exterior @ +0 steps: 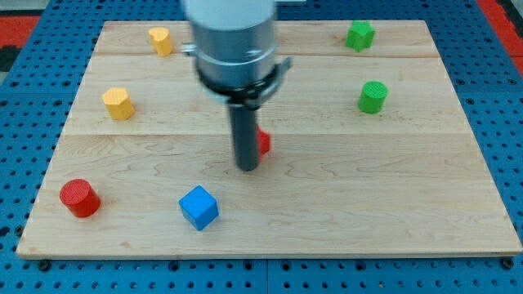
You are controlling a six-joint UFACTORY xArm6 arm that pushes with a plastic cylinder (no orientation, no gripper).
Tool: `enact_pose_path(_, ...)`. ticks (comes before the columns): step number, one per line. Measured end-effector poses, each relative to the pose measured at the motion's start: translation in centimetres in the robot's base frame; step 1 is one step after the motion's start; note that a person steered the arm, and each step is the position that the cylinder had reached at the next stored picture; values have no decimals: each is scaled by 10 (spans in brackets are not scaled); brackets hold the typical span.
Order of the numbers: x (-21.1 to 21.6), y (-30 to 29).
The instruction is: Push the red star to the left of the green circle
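Observation:
The red star (263, 142) lies near the middle of the wooden board, mostly hidden behind my rod; only its right edge shows. My tip (247, 167) rests on the board just left of and below the star, touching or nearly touching it. The green circle (373, 96) stands toward the view's upper right, well to the right of the star and a little higher.
A green star (359, 35) sits at the top right. A yellow block (161, 40) is at the top left, another yellow block (118, 103) at the left. A red cylinder (79, 198) is at the bottom left, a blue cube (198, 207) beside it. The board's edge (261, 255) runs along the bottom.

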State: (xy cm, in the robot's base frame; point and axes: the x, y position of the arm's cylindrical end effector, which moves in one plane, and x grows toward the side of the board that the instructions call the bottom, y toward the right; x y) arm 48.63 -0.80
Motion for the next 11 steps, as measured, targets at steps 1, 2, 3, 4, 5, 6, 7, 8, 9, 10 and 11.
enact_pose_path(1,-49,8)
enact_pose_path(2,-68,21)
enact_pose_path(3,-78,-65)
enact_pose_path(4,-95,-52)
enact_pose_path(5,-95,57)
enact_pose_path(6,-91,40)
enact_pose_path(7,-106,1)
enact_pose_path(8,-174,37)
enact_pose_path(9,-168,112)
enact_pose_path(10,-165,135)
enact_pose_path(11,-163,117)
